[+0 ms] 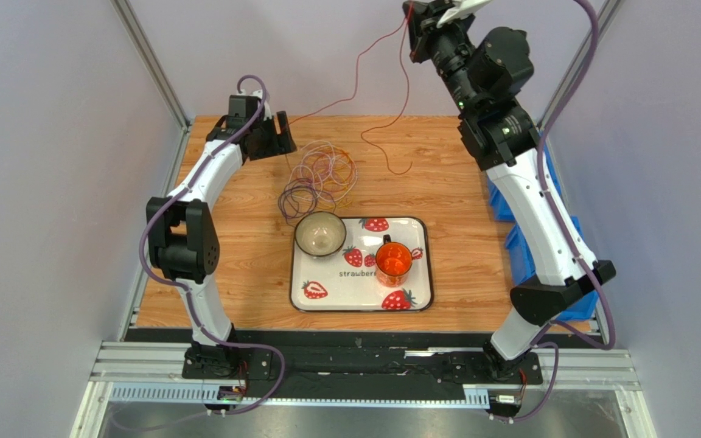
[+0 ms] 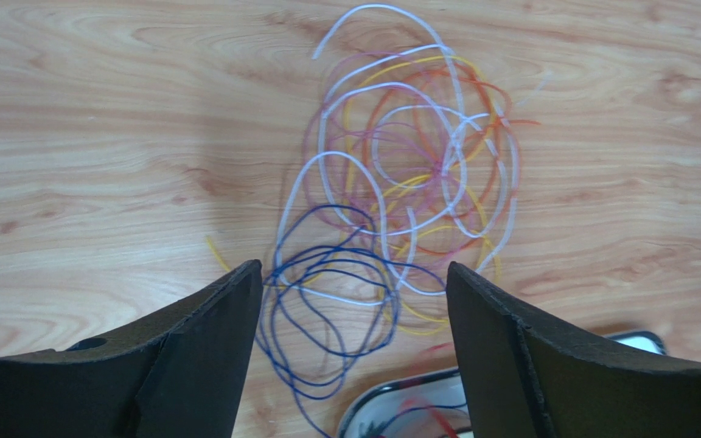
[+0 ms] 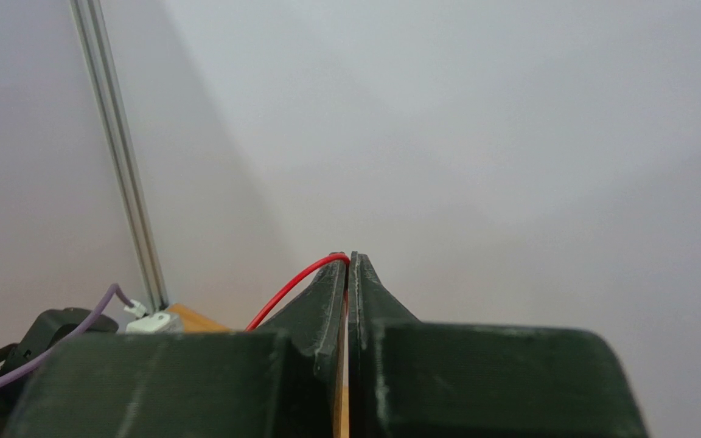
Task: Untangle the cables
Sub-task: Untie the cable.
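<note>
The right gripper (image 3: 349, 265), held high at 1 o'clock from the tray (image 1: 354, 297), is seen pinched tight on a single red cable (image 1: 406, 82), which is draped down to the wooden table (image 1: 235, 274). The left gripper (image 2: 354, 278) is spread wide above the tangle of cables (image 2: 400, 182), which is heaped just at 12 o'clock of the bowl (image 1: 319, 234).
</note>
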Robot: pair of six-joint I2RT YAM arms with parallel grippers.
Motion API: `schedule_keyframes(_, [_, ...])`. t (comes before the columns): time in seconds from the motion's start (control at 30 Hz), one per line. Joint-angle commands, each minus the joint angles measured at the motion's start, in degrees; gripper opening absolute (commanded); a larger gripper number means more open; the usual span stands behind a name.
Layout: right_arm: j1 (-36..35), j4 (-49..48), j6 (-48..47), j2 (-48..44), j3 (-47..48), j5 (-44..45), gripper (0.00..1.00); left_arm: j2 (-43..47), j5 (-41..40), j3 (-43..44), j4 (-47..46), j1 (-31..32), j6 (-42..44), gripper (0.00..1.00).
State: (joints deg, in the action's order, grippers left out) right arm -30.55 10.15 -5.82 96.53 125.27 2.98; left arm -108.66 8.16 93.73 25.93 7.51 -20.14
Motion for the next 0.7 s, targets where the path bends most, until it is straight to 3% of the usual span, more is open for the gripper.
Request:
schedule_keyframes(0.0, [0.48,-4.26,-6.2,-3.8,0.14,7.88,0.0,2.85,7.92,5.21,1.29,0.4,0.19,0.95])
schedule_keyframes(0.1, [1.97,-5.31,-7.88,-4.07,1.81,9.49,0.0,0.48,3.28,9.95,8.57,0.4,0.45,0.95])
schedule_keyframes(0.37, [5.41,-7.15,-9.38,-5.29,4.11,11.86,0.0,-1.8,-3.4,13.31,16.59,-1.26,-1.31,0.96])
schedule_keyframes(0.5, [8.56,-7.87,-7.54,-6.35,4.54,12.31,0.0,-7.08,-2.02,17.44,23.45,-5.74,-2.79,0.95])
schedule_keyframes(0.67, [11.12,-7.69,-6.83,-6.79,5.68,12.49,0.0,-8.41,-1.13,14.64,21.97,-11.54,-5.08,0.94])
